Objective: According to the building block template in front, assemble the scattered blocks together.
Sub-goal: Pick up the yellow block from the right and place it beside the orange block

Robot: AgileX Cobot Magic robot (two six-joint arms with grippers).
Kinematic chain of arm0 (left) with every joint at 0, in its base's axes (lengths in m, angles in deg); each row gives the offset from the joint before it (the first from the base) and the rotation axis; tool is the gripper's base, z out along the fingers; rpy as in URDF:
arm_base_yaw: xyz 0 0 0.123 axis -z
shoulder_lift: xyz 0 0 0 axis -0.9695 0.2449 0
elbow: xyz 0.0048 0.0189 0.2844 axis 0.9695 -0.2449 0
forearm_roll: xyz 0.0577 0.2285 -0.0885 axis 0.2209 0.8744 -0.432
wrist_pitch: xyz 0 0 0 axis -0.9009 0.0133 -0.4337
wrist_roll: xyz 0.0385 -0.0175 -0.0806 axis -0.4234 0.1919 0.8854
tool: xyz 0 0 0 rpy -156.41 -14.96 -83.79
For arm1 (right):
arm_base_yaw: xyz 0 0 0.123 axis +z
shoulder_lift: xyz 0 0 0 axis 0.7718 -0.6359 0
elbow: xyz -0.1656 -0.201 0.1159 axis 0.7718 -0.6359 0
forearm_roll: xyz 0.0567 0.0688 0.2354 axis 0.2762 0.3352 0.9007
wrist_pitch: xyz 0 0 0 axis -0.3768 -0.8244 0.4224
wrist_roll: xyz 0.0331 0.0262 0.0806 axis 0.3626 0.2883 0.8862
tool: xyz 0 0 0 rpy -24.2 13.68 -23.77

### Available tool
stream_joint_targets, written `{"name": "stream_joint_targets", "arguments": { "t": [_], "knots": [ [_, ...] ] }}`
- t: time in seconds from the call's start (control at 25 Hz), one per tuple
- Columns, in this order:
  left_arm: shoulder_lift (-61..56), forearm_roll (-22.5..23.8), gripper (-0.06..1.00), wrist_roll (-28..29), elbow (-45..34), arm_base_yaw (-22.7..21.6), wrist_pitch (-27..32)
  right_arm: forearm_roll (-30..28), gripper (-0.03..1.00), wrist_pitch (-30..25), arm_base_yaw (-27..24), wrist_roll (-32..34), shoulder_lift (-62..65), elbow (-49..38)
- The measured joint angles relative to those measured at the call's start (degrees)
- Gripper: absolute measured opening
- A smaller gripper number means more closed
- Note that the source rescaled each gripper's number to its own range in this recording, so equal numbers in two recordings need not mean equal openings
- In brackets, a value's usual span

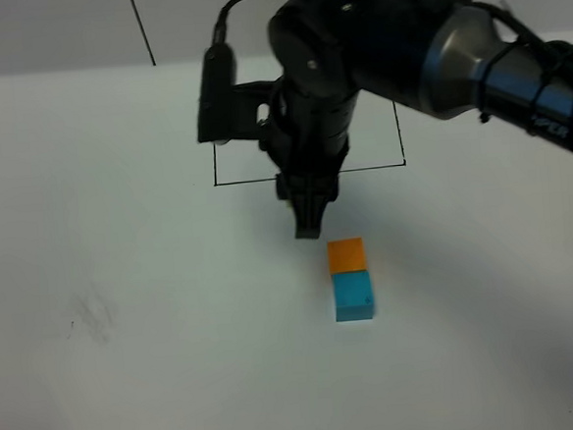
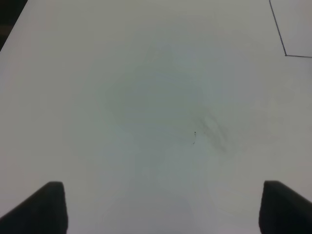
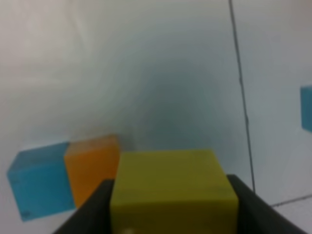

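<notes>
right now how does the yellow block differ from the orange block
The yellow block is clamped in the right end effector; the orange block lies free on the table. The orange block touches the blue block; the yellow block does not. Both are small plain cubes.

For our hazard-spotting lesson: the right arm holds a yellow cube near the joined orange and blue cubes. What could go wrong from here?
The yellow cube, held in the right gripper, may bump the orange cube and shift it off the blue cube.
In the high view the arm hides the template, so yellow could land on the wrong side.
</notes>
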Motion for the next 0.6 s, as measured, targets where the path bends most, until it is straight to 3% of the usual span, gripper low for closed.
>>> {"name": "stream_joint_targets", "arguments": {
  "t": [0.28,0.6],
  "knots": [
    [0.0,0.0,0.68,0.0,0.0,0.0,0.0,1.44,0.25,-0.46,6.77,-4.19,-5.74,3.44],
    [0.0,0.0,0.68,0.0,0.0,0.0,0.0,1.47,0.25,-1.1,5.96,-5.31,-12.0,3.48]
  ]
}}
